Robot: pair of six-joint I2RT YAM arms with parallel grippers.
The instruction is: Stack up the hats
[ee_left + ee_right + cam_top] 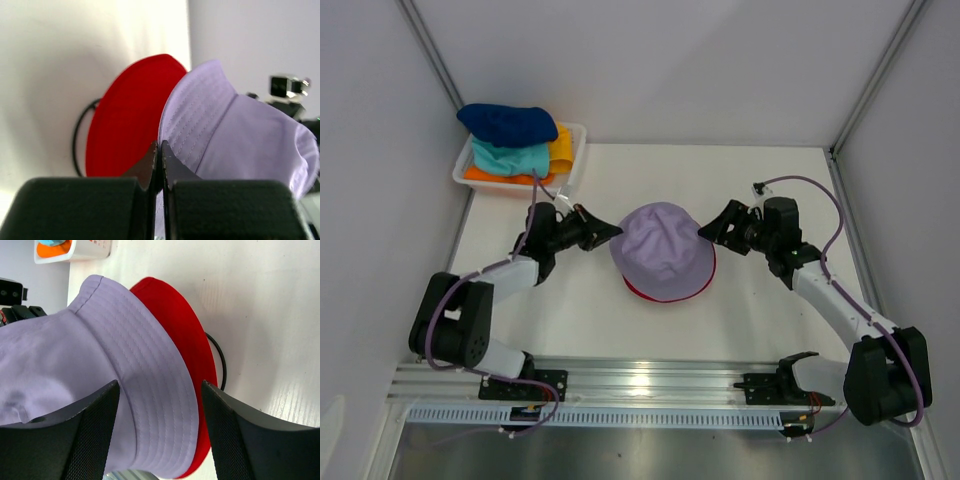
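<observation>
A lilac hat (pixel 665 250) sits on top of a red hat (pixel 655 297) at the table's middle. Only the red brim shows. My left gripper (pixel 612 231) is at the lilac hat's left brim edge. In the left wrist view it (pixel 161 145) is shut, with the lilac brim (pixel 200 115) running into the fingertips and the red hat (pixel 125 115) behind. My right gripper (pixel 708 230) is at the right brim. In the right wrist view it (pixel 160 385) is open, with its jaws standing either side of the lilac brim (pixel 150 370) and the red brim (pixel 185 335).
A black wire stand (pixel 76 135) shows under the red hat, also in the right wrist view (pixel 221 365). A white basket (pixel 575 150) at the back left holds a dark blue hat (pixel 508 122), a teal hat (pixel 510 158), a yellow hat (pixel 562 145) and an orange hat (pixel 485 174).
</observation>
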